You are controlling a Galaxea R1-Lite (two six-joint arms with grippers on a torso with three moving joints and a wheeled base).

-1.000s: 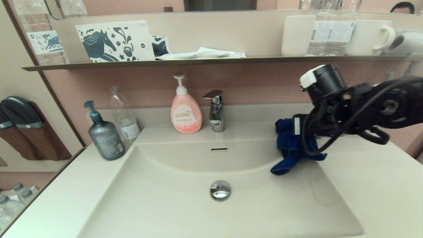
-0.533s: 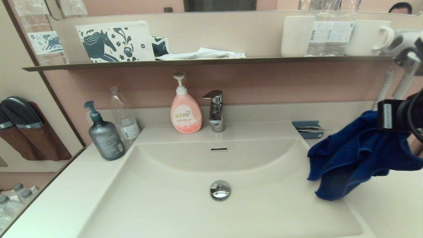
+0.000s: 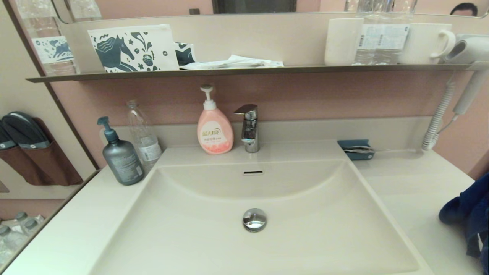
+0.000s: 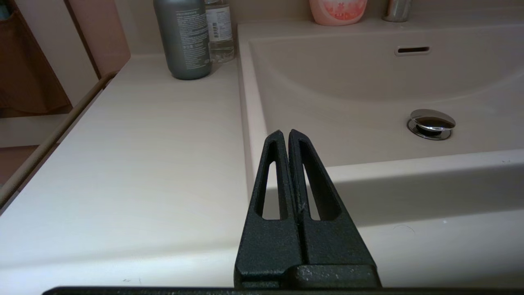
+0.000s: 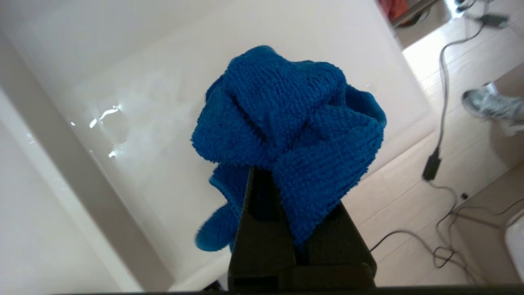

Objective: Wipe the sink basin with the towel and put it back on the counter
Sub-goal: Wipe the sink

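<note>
Your right gripper (image 5: pixel 286 180) is clamping the royal-blue towel (image 5: pixel 286 135), which is bunching up over the fingers and hanging above the counter (image 5: pixel 155 123) near its outer edge. In the head view you are seeing only a fold of the towel (image 3: pixel 468 214) at the right border, over the counter (image 3: pixel 416 191) and well apart from the sink basin (image 3: pixel 183 229). The right gripper itself is lying outside that view. Your left gripper (image 4: pixel 288 137) is sitting with its two fingers pressed together and holding nothing, just above the front rim of the sink basin (image 4: pixel 348 82), on its left side. The chrome drain plug (image 3: pixel 254 219) is lying uncovered in the basin. A teal tray (image 3: pixel 356 149) is resting on the counter behind the basin's right corner, beside the faucet (image 3: pixel 249 128).
</note>
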